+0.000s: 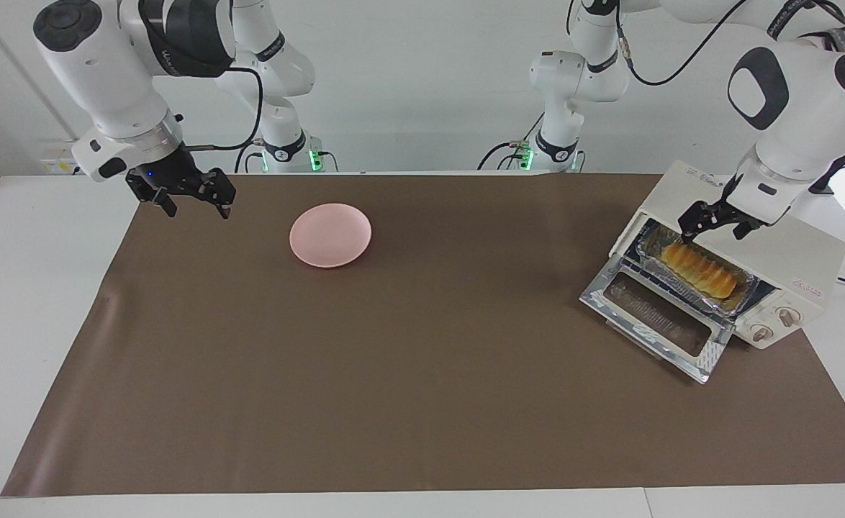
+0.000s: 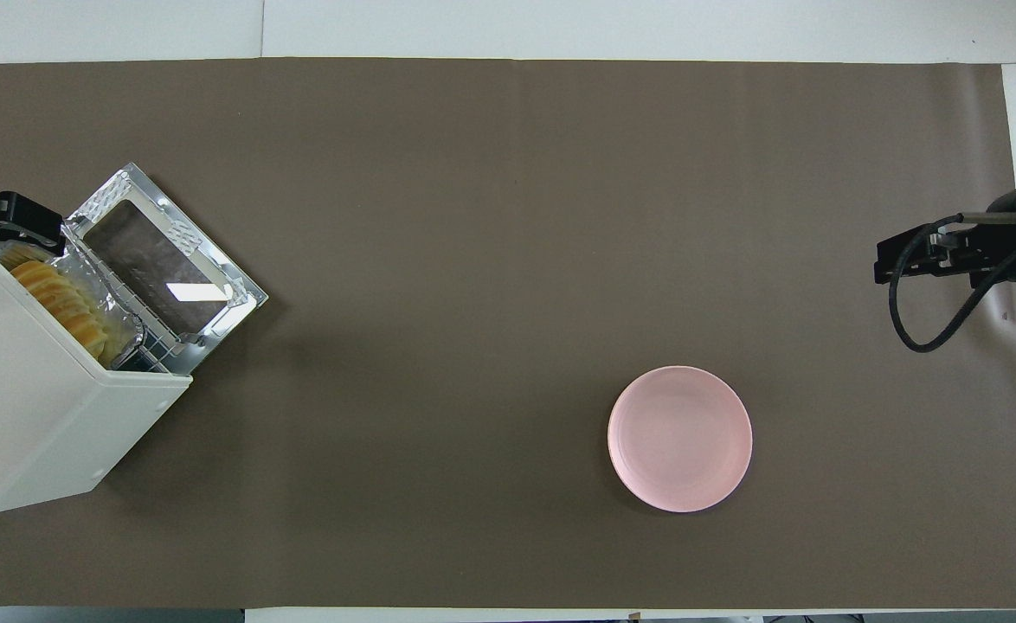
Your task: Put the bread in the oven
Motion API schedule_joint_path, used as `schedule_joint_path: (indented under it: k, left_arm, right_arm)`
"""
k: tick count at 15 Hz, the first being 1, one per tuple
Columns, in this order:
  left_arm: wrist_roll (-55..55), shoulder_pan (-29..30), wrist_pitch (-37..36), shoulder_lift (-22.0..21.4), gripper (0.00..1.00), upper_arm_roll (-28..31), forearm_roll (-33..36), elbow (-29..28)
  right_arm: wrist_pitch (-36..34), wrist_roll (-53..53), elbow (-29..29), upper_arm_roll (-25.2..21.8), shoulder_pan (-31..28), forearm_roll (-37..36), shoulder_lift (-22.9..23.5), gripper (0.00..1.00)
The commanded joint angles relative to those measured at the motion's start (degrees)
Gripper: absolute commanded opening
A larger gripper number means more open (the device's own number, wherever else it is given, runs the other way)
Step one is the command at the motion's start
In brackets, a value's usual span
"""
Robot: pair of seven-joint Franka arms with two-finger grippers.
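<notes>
The bread, a ridged golden loaf, lies in a silver foil tray on the rack in the mouth of the cream-white oven. The oven stands at the left arm's end of the table, and its glass door is dropped open onto the mat. My left gripper is open and empty. It hovers just above the end of the tray that is farther from the robots. In the overhead view the bread shows at the oven opening, with the left gripper over it. My right gripper is open and waits over its own end of the mat.
A round pink plate lies empty on the brown mat, nearer to the right arm's end; it also shows in the overhead view. The right gripper shows at that view's edge. The oven's two knobs face away from the robots.
</notes>
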Motion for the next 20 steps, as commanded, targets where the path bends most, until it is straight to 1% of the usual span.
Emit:
schedule_joint_path:
  k: [1,3,4,5,7,9,11,12,13,16,18,20]
  left_arm:
    - [1.5,-0.7,-2.7,-5.4,1.00,0.1,0.5,-3.9]
    - [2.2,0.4,-4.7,-6.5,1.00,-0.1,0.5,-3.9]
    - [2.4,2.4,-7.4,-7.6,1.00,-1.3,0.5,-3.9]
    - [2.6,3.4,-8.3,-8.0,1.00,-2.9,0.5,-4.0]
    - [2.6,4.5,-7.8,-10.1,1.00,-4.2,0.5,-6.3]
    - [2.7,8.2,-7.2,-12.1,1.00,-7.7,0.5,-8.3]
    - [2.6,13.6,-6.2,-12.1,1.00,-14.9,0.5,-8.8]
    - [2.7,15.4,-5.0,-12.0,1.00,-16.9,0.5,-8.8]
    - [2.4,16.0,-3.4,-11.5,1.00,-18.0,0.5,-8.4]
    - [2.3,15.6,-3.0,-11.0,1.00,-18.3,0.5,-7.7]
    - [2.2,16.3,-2.8,-10.4,1.00,-20.8,0.5,-6.7]
    - [2.0,16.2,-2.3,-10.2,1.00,-22.4,1.0,-6.9]
  right_arm:
    - [0.1,-1.5,-1.4,0.6,-0.8,-0.9,-1.2,1.00]
    - [0.1,-1.5,-1.4,0.6,-0.8,-0.9,-1.2,1.00]
    - [0.1,-1.5,-1.4,0.6,-0.8,-0.9,-1.2,1.00]
    - [0.1,-1.5,-1.4,0.6,-0.8,-0.9,-1.2,1.00]
    - [0.1,-1.5,-1.4,0.6,-0.8,-0.9,-1.2,1.00]
    - [0.1,-1.5,-1.4,0.6,-0.8,-0.9,-1.2,1.00]
    - [0.1,-1.5,-1.4,0.6,-0.8,-0.9,-1.2,1.00]
    - [0.1,-1.5,-1.4,0.6,-0.8,-0.9,-1.2,1.00]
    - [0.1,-1.5,-1.4,0.6,-0.8,-0.9,-1.2,1.00]
    - [0.1,-1.5,-1.4,0.6,-0.8,-0.9,-1.2,1.00]
    - [0.1,-1.5,-1.4,0.6,-0.8,-0.9,-1.2,1.00]
    - [0.1,-1.5,-1.4,0.6,-0.8,-0.9,-1.2,1.00]
